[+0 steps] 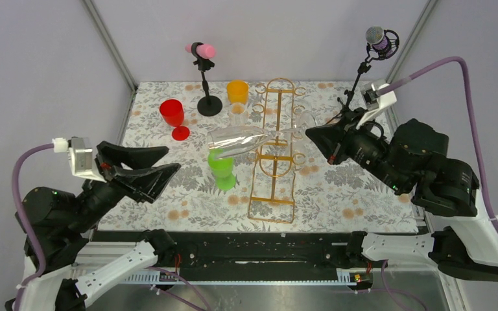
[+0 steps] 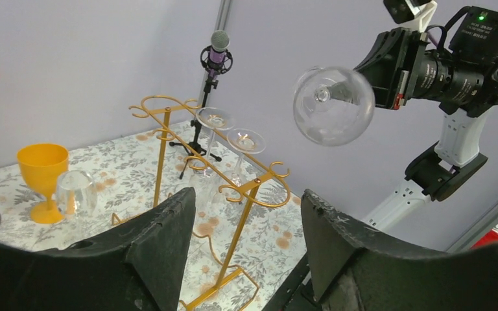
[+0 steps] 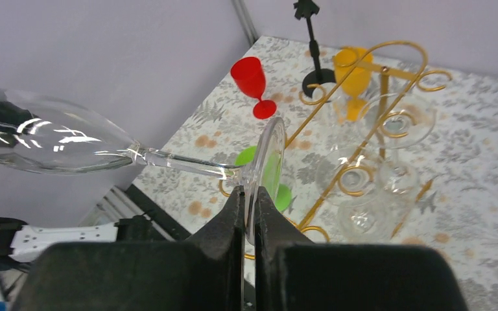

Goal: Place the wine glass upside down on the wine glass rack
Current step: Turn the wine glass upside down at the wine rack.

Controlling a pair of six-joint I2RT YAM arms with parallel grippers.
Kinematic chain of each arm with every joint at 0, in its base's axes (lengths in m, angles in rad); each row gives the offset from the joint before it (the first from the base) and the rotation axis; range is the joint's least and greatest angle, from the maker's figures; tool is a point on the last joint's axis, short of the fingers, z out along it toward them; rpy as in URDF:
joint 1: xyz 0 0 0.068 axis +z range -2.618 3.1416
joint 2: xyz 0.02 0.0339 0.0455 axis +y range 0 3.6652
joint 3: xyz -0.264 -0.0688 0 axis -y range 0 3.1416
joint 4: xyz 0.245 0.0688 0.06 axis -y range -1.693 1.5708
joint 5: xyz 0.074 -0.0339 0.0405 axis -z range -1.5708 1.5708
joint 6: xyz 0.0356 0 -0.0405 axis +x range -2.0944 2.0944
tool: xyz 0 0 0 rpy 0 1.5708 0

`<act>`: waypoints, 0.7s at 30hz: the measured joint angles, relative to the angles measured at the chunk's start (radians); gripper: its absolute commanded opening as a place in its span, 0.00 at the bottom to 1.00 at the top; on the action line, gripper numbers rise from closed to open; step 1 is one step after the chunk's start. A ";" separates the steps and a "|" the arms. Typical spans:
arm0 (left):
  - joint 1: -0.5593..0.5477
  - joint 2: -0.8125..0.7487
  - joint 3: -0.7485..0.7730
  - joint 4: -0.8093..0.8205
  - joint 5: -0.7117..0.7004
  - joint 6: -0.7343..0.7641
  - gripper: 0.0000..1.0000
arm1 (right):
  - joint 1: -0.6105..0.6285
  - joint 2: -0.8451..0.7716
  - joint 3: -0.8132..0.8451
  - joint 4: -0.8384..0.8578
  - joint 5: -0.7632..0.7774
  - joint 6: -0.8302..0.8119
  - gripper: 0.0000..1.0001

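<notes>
Top external: wine glass (image 1: 240, 139) is off the table (image 1: 363, 194), lying roughly horiz. in the air. Bowl points left, above the green cup (image 1: 222, 170) in this view, and the stem crosses the wine glass rack (image 1: 273, 155). My right gripper (image 1: 310, 134) has it at the foot end. My left gripper (image 1: 168, 160) sits well apart at left, spread, nothing btwn the fingers. Red cup (image 1: 172, 115) and orange cup (image 1: 237, 92) stand at the back, not involved.

Left wrist: left gripper (image 2: 248, 194) wide apart, empty. Glass bowl (image 2: 332, 105) hangs high, mouth twd this cam, right of the rack (image 2: 243, 214), with the right gripper (image 2: 389, 68) behind it. Two clear glasses (image 2: 245, 139) hang foot-up on the rack's far side. Near hooks look free.

Right wrist: right gripper (image 3: 249, 207) is pressed together on the rim of the glass's foot disc (image 3: 269, 162), edge-on. Stem and bowl stick out left, unsupported.

Handling (my est.): thin-walled, light, stiff, brittle, slick.
- Pinch on the foot rim only means a long lever, so the bowl may swing or slip in the pads if I turn fast.
- Foot is the right place to hold, since bowl and stem stay clear for the hooks.
- Glass isn't inverted yet; needs a slow wrist roll, w/o knocking the hung glasses.
</notes>
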 measured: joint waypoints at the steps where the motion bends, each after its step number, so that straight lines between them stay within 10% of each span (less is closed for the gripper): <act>1: 0.000 -0.003 0.016 -0.018 -0.005 0.006 0.62 | 0.000 -0.010 -0.004 0.006 0.007 -0.032 0.00; 7: 0.000 -0.010 0.131 -0.082 -0.018 0.079 0.80 | 0.000 -0.021 0.023 0.022 -0.011 -0.299 0.00; 21: 0.000 0.101 0.284 -0.145 0.166 0.137 0.87 | 0.001 0.021 -0.114 0.245 -0.270 -0.884 0.00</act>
